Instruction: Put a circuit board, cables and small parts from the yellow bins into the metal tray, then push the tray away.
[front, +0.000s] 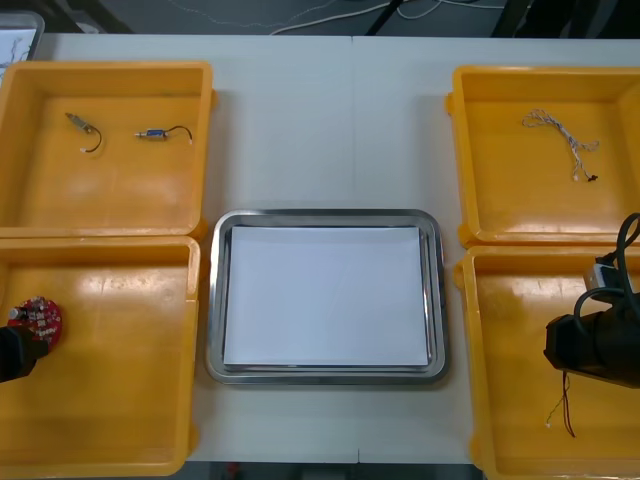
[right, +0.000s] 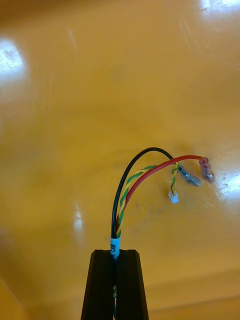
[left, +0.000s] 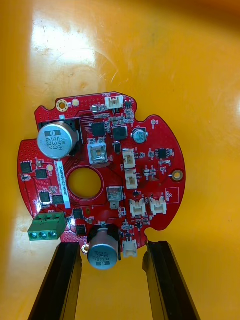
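The right gripper (right: 116, 255), clamped on the red and yellow cable (right: 131, 185), apparently held it clear of the yellow bin (front: 470, 360) at the near right corner of the table (front: 300, 130). The left gripper (left: 112, 247) stood open astride the circuit board (left: 100, 170), near left corner, for grasping.

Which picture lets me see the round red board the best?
The left wrist view: the red circuit board lies close up, every part clear, with the left gripper open at its edge. The front view shows the board tiny in a yellow bin. The right wrist view faces the cables in the right gripper.
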